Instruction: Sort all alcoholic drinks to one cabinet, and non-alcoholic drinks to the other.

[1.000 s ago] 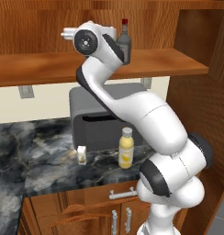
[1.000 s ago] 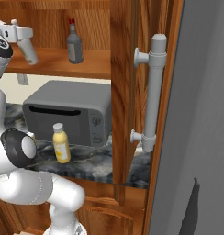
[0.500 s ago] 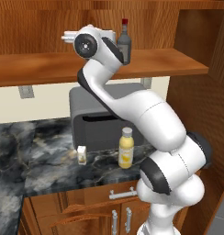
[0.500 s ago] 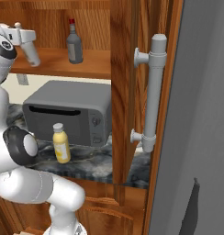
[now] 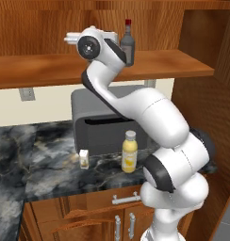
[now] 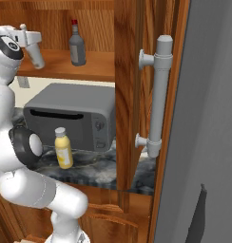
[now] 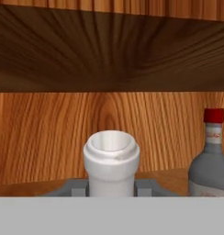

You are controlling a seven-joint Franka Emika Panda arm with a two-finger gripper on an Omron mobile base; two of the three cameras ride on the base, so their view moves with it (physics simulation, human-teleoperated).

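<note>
The gripper [image 7: 111, 187] is clamped on the neck of the slim white bottle [image 6: 36, 56], held over the wall cabinet shelf [image 5: 36, 66] towards its left, well apart from the dark grey bottle [image 6: 77, 45] near the right end. Recommend lowering it upright until seated, then releasing. The grey bottle's pale label is illegible. Yellow juice bottle [image 5: 129, 153] and carton [image 5: 84, 159] remain on the counter [image 5: 46, 174].
</note>
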